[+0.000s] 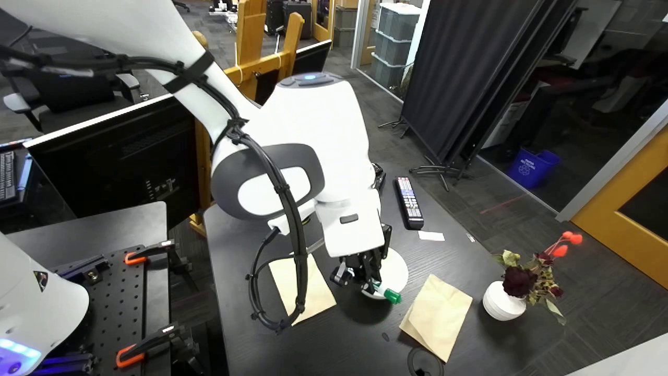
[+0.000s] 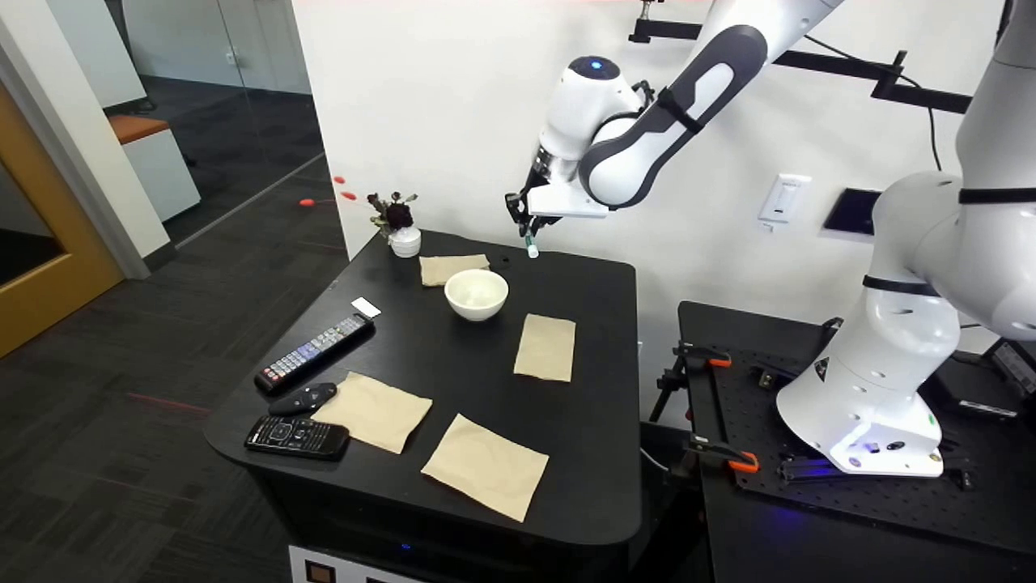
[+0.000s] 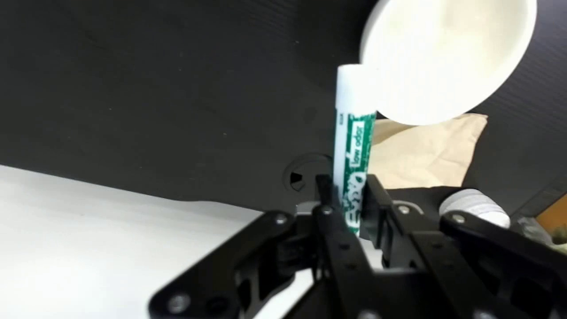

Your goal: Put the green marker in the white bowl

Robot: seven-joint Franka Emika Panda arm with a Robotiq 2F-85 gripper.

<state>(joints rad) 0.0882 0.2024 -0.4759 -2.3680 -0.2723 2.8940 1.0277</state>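
Observation:
My gripper (image 3: 350,192) is shut on the green marker (image 3: 354,146), which sticks out from the fingertips with its pale end away from them. The gripper also shows in both exterior views (image 1: 364,279) (image 2: 524,225), and so does the marker (image 1: 391,295) (image 2: 532,246). The white bowl (image 2: 476,295) stands upright on the black table. My gripper holds the marker above table height, off to the wall side of the bowl. In the wrist view, the bowl (image 3: 443,66) is beyond the marker, up and to the right. The arm partly hides the bowl (image 1: 396,271) in an exterior view.
Tan paper notes (image 2: 546,348) lie around the bowl on the black table (image 2: 599,453). A white vase (image 2: 405,241) with flowers stands near the bowl. A long black remote (image 2: 316,353), smaller remotes (image 2: 298,437) and a white card (image 2: 366,307) lie along one side. A white wall (image 2: 453,121) rises behind.

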